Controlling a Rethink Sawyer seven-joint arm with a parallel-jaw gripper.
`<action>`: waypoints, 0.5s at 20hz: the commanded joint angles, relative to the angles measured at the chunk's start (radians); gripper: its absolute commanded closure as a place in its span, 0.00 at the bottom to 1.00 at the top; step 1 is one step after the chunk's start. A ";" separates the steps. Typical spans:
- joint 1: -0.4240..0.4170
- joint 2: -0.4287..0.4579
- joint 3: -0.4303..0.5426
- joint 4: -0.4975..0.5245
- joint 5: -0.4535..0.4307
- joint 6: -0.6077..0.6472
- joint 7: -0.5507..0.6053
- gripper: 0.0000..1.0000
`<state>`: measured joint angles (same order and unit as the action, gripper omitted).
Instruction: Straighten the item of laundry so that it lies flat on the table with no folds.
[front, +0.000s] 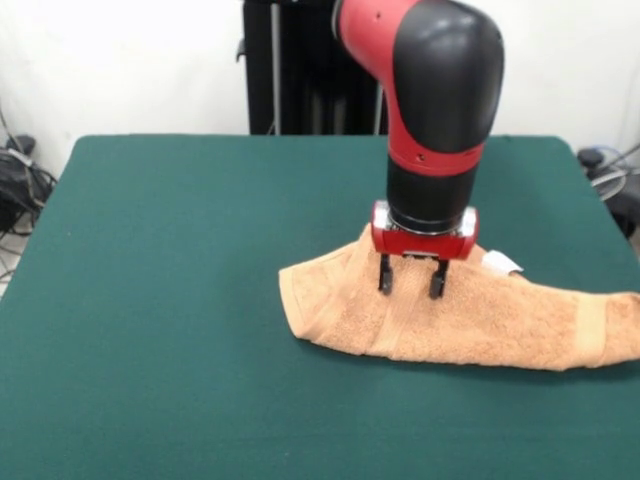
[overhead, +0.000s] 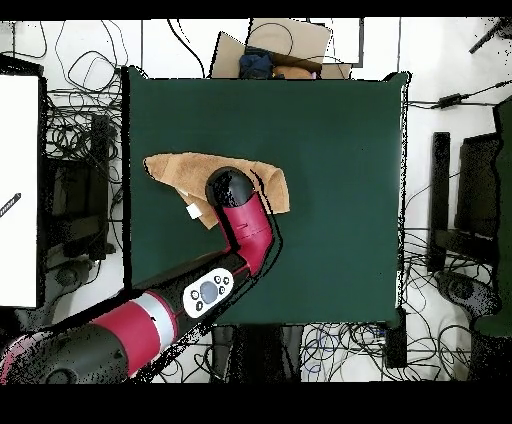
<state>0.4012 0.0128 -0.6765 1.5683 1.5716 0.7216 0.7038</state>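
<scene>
From the front, the gripper (front: 411, 277) is hanging low with its fingers (front: 384, 274) spread apart, tips touching the bunched-up towel (front: 460, 315) lying on the green table (front: 160, 300).

From above, the arm (overhead: 235, 215) is covering the towel's (overhead: 175, 170) middle.

The towel (front: 470, 315) looks like rough terry cloth, the table (front: 180, 300) matt cloth, the arm (front: 440, 90) glossy plastic.
</scene>
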 joint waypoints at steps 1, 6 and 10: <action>-0.051 0.019 0.197 0.080 -0.132 -0.002 0.387 0.00; -0.082 0.026 0.192 0.045 -0.250 0.051 0.492 0.00; -0.093 0.015 0.197 0.042 -0.299 0.068 0.544 0.00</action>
<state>0.3473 -0.0027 -0.6741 1.5684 1.3977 0.7229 0.9086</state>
